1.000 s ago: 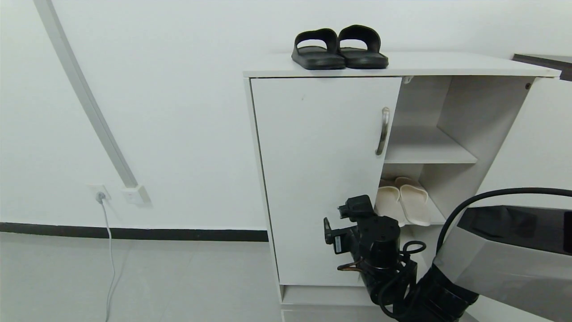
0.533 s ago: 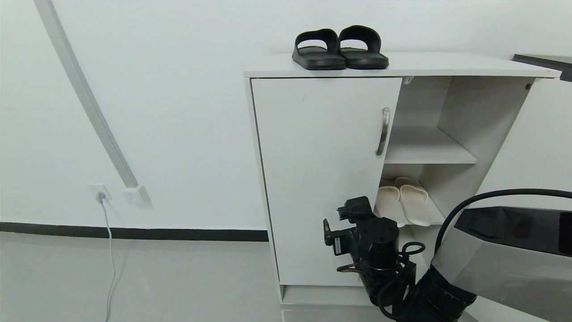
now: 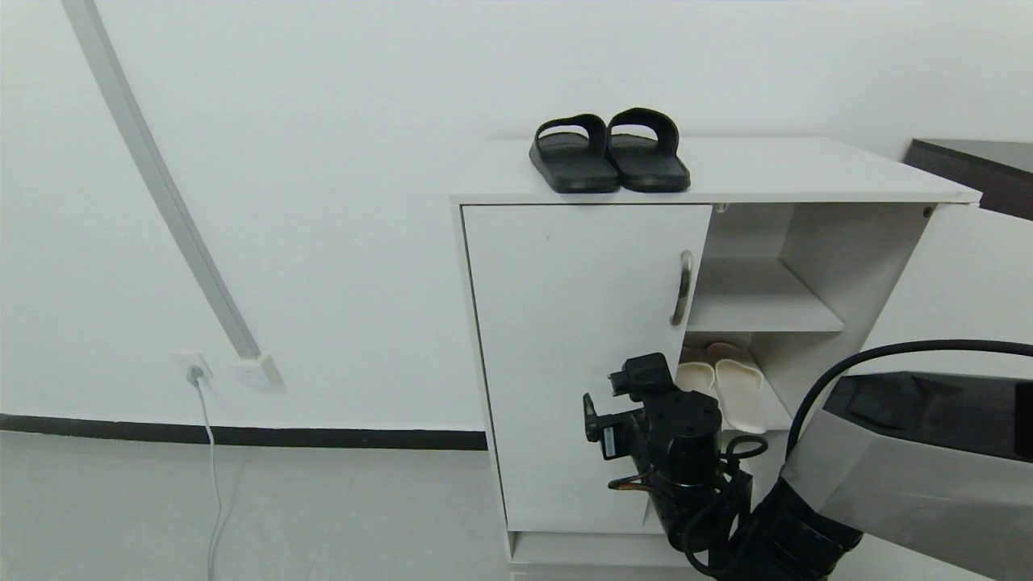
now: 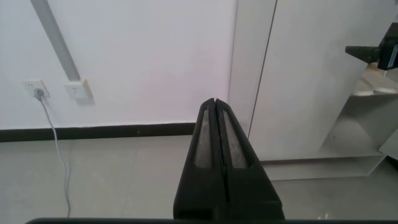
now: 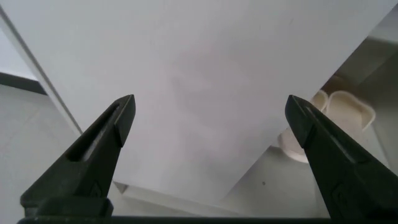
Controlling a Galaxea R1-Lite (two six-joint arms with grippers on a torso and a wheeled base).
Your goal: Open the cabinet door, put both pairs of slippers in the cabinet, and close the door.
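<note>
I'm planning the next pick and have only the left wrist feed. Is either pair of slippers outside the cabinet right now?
Observer: Yes. The black slippers sit side by side on the cabinet top, above the closed door.
Operator: Where is the other pair?
Observer: The beige slippers lie on the lower shelf of the open compartment, beside that door.
Operator: Is the right gripper free to grab?
Observer: The right gripper is open and holds nothing. It is low in front of the closed door.
</note>
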